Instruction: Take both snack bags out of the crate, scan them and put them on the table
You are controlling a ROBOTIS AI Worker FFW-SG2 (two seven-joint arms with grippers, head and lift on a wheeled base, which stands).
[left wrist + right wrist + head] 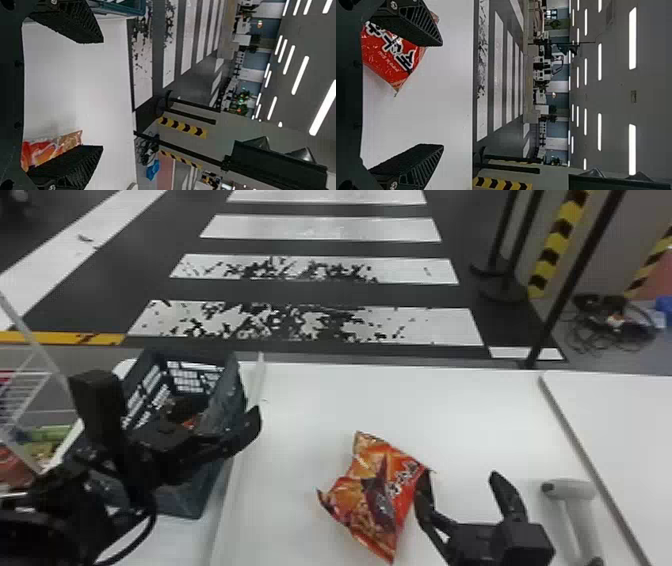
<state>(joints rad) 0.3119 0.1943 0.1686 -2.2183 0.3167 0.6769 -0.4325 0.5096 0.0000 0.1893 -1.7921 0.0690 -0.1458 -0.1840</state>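
One bag (375, 500) out, another probably left.
It lies on the table (310, 400) beside my spread right fingers (420, 161); my left fingers (79, 164), also apart, are by the crate (187, 497), something red (190, 423) inside. Scanning: I can't tell.

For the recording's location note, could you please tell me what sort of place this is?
Probably a large indoor hall set up for robot trials or a mock checkout: long ceiling light strips, crosswalk stripes on the floor, and a handheld scanner on a white table.
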